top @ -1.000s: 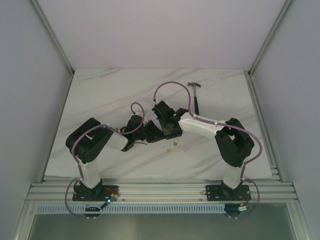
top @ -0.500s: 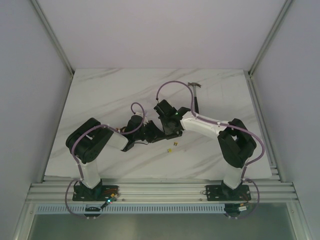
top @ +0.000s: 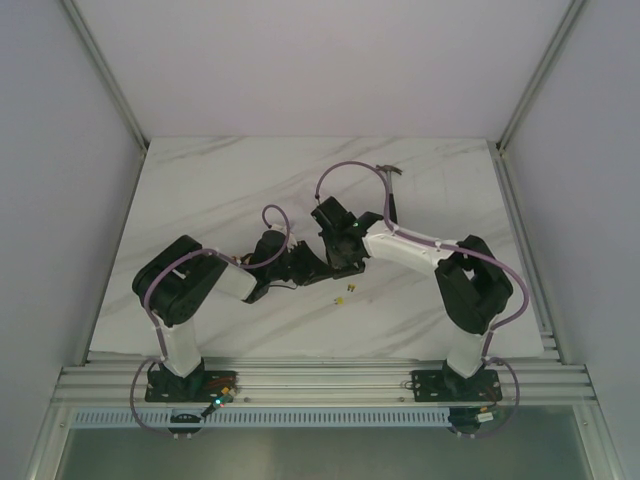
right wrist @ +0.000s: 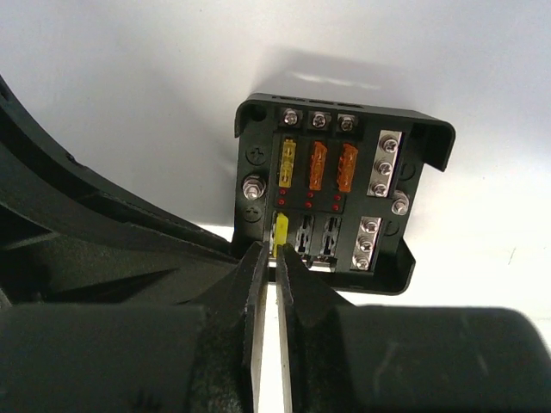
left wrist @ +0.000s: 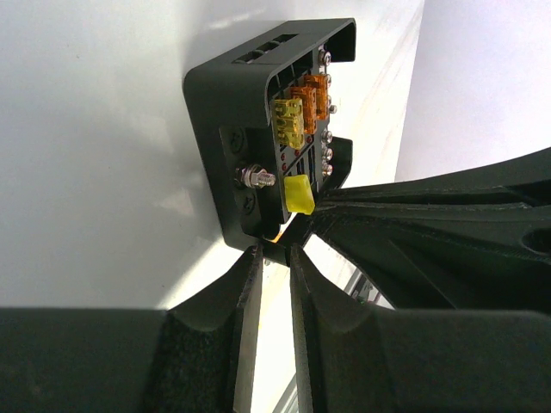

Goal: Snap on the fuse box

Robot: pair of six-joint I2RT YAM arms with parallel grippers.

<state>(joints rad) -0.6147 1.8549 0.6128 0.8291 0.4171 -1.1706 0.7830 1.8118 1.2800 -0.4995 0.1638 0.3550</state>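
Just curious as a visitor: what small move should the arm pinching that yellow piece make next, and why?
Probably press it straight in. The right gripper, jaws shut on the yellow fuse, has it at a lower-row slot of the fuse box; the left gripper seems to steady the box's edge.

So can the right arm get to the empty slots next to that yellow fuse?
Probably yes. The right end effector sits right at the fuse box, pinching a yellow fuse in the bottom row. The two empty slots beside it look uncovered, with no lid or arm over them.
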